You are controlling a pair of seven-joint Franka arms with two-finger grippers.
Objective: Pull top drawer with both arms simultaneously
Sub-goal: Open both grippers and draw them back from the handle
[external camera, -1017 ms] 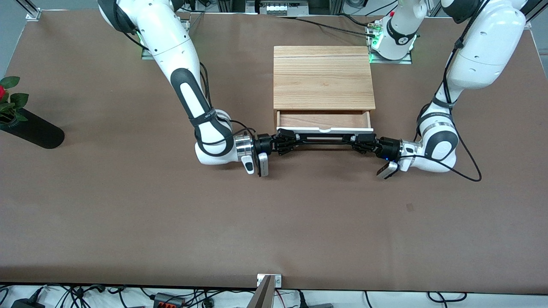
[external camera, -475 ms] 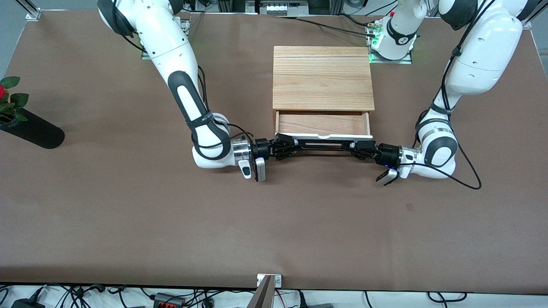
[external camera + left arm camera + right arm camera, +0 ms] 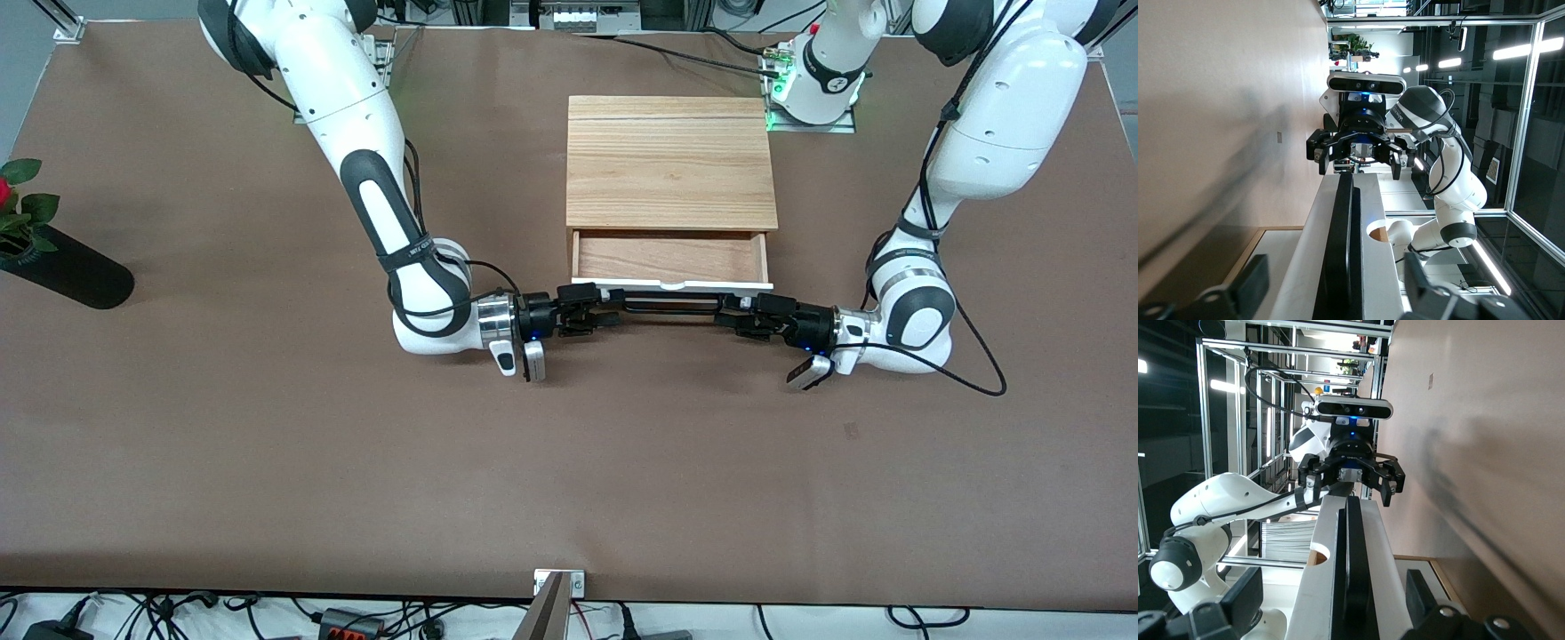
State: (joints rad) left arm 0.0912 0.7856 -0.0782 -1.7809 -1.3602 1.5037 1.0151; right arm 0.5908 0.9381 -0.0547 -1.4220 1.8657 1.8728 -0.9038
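Note:
The top drawer [image 3: 671, 258] stands pulled out of the wooden cabinet [image 3: 671, 160], its brown inside showing. Its white front panel [image 3: 676, 286] faces the front camera and carries the long black bar handle [image 3: 667, 304]. My right gripper [image 3: 601, 317] is at the handle's end toward the right arm, open. In the right wrist view the fingers [image 3: 1241, 593] stand wide apart either side of the handle [image 3: 1355, 573] without touching it. My left gripper [image 3: 736, 316] is at the handle's other end, also open, with its fingers [image 3: 1251, 283] apart from the handle [image 3: 1341, 253].
A black vase [image 3: 76, 277] with a red flower [image 3: 7, 197] lies near the table's edge toward the right arm's end. Cables [image 3: 973, 356] trail from the left arm's wrist. Bare brown tabletop [image 3: 569, 462] spreads nearer the front camera.
Both grippers were shut on the handle and have opened. The drawer slid out a little more at first. Both wrists moved slightly toward the front camera.

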